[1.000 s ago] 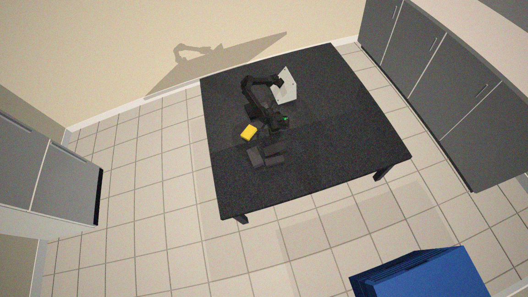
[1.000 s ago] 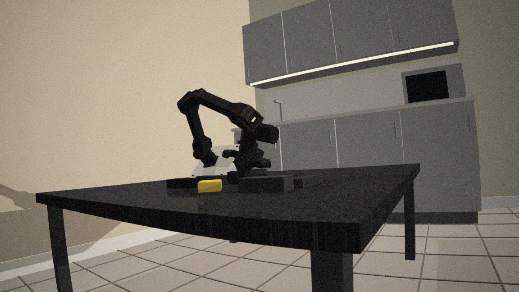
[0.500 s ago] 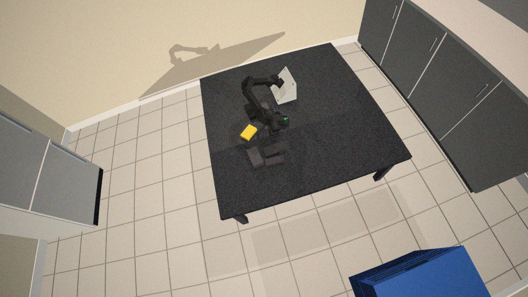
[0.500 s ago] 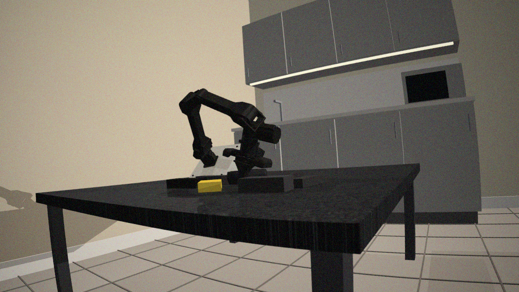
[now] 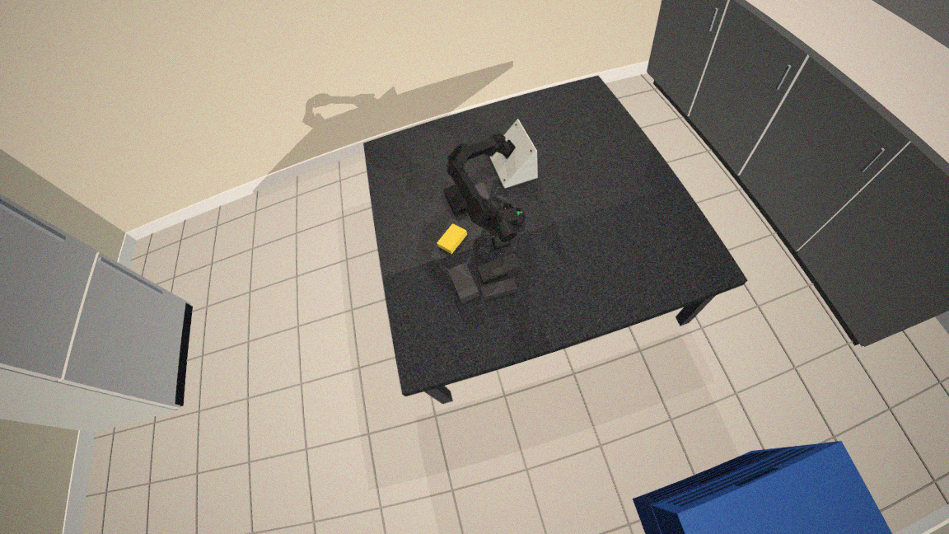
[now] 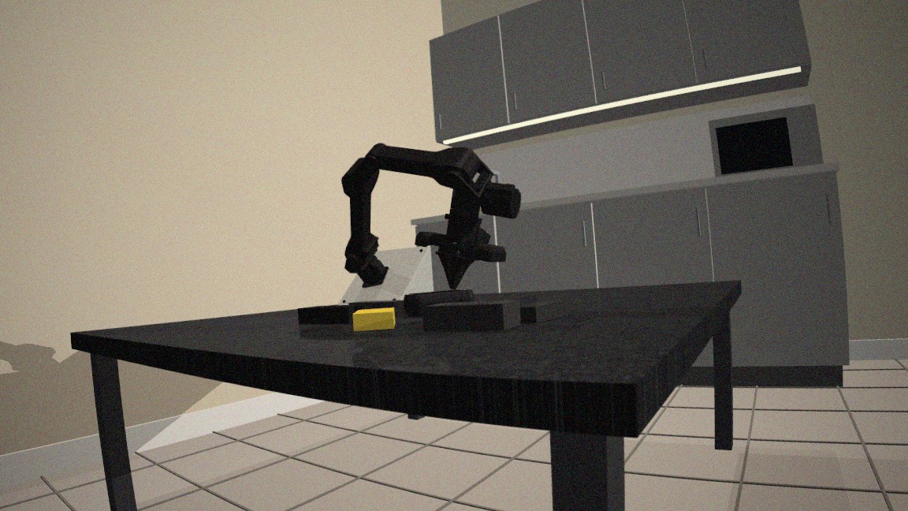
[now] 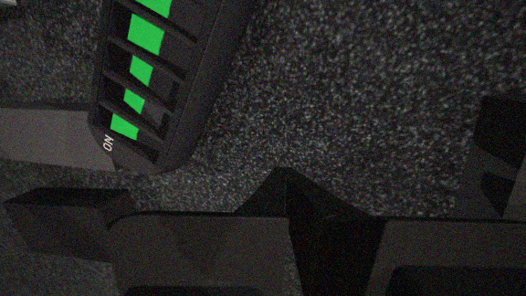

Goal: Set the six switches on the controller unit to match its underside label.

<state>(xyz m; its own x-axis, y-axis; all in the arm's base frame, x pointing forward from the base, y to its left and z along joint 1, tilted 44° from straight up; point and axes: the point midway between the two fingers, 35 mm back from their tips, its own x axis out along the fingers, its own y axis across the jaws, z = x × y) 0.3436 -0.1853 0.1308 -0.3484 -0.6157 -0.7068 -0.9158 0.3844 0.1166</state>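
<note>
The black two-fingered tool (image 6: 454, 287) (image 7: 282, 175) is kept with its fingers pressed together and nothing pinched, presumably so that its narrow tip can be used for pushing single rockers. The dark grey controller unit with green-ended rocker switches (image 7: 137, 91) is seen just beside the tip in the wrist view, switches upward, as is needed for pressing; its underside label is thereby hidden. No contact between tip and rocker can be made out there. The yellow rectangular block (image 5: 451, 238) (image 6: 373, 318) is left on the black tabletop (image 5: 617, 265) (image 6: 444, 356), off to one side of the tool, probably as clutter. The black jointed arm (image 5: 472, 192) (image 6: 406, 158) is arched high, its forearm carried across and its wrist bent so that the tool is pointed steeply downward.
</note>
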